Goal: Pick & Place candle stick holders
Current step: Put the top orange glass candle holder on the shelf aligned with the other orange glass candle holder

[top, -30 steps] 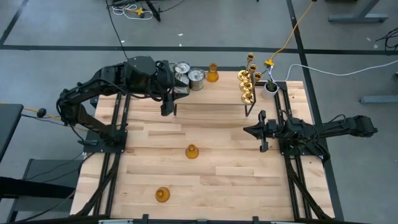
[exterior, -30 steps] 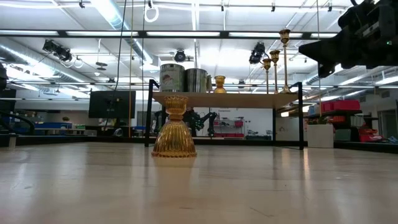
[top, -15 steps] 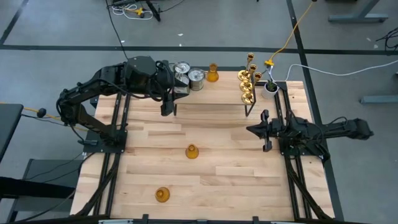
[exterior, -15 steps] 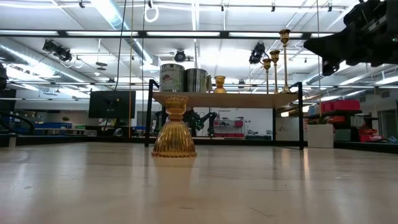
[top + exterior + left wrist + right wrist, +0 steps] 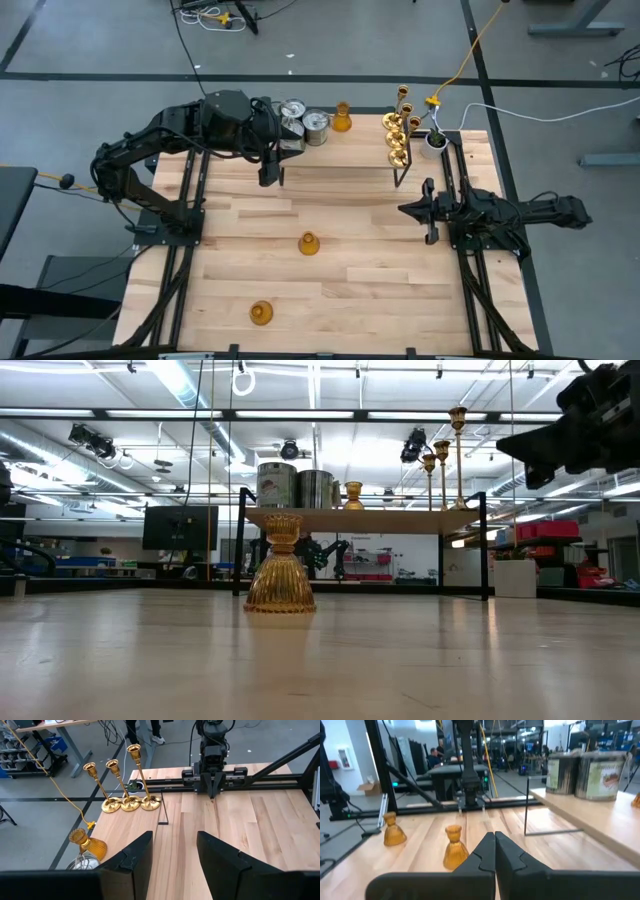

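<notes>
A raised wooden shelf point(image 5: 340, 150) stands at the table's far edge. On it are three silvery tin cans point(image 5: 304, 120), one amber holder point(image 5: 342, 118) and three brass candle stick holders point(image 5: 398, 132). Two more amber holders stand base down on the table, one mid-table point(image 5: 308, 243) and one near the front point(image 5: 261, 313). My left gripper point(image 5: 272, 155) hovers open and empty above the shelf's left end, its fingers point(image 5: 135, 862) apart. Off the shelf's right end, my right gripper point(image 5: 404, 209) is shut and level, pointing toward the left, with nothing in it point(image 5: 495, 851).
A small white pot with a green plant point(image 5: 436, 140) sits by the shelf's right end. Black rails point(image 5: 190, 215) run along both table sides under the arms. Bare wood lies between the two amber holders on the table and the right arm.
My right arm has folded back a little toward the table's right edge, with its gripper still shut and level. The holders have not moved.
</notes>
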{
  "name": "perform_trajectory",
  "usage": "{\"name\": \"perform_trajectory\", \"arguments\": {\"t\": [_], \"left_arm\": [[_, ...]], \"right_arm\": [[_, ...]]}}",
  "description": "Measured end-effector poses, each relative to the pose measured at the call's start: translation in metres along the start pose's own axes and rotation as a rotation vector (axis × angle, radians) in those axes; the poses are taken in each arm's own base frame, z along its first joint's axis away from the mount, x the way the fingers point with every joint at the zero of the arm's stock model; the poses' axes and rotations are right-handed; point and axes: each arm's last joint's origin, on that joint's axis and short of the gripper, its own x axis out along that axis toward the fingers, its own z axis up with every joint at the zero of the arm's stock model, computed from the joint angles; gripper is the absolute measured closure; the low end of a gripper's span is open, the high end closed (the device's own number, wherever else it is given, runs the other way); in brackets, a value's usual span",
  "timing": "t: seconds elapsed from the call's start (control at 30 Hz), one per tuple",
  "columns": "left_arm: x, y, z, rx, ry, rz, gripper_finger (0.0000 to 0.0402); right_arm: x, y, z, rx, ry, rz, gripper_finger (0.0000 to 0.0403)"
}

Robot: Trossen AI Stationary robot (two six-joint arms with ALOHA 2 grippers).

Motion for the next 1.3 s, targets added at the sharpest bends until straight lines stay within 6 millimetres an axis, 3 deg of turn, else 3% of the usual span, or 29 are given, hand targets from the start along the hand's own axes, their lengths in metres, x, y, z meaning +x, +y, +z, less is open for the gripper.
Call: {"name": "perform_trajectory", "arguments": {"t": [0.8,1.0,1.3], "left_arm": [[0.0000,-0.0001,0.0001,0.000,-0.001,0.000,0.0241],[-0.0002,0.0001,0.0002,0.000,-0.002,0.001,0.0241],[0.0035,-0.0005,-0.0011,0.002,0.010,-0.001,0.0241]], "right_arm": [[-0.0102,-0.0003,-0.0024,-0.022,0.007,0.023,0.0403],[-0.0102,-0.0003,-0.0024,-0.102,0.006,0.025,0.0402],[-0.0102,-0.0002,-0.0024,-0.106,0.006,0.028,0.0382]]}}
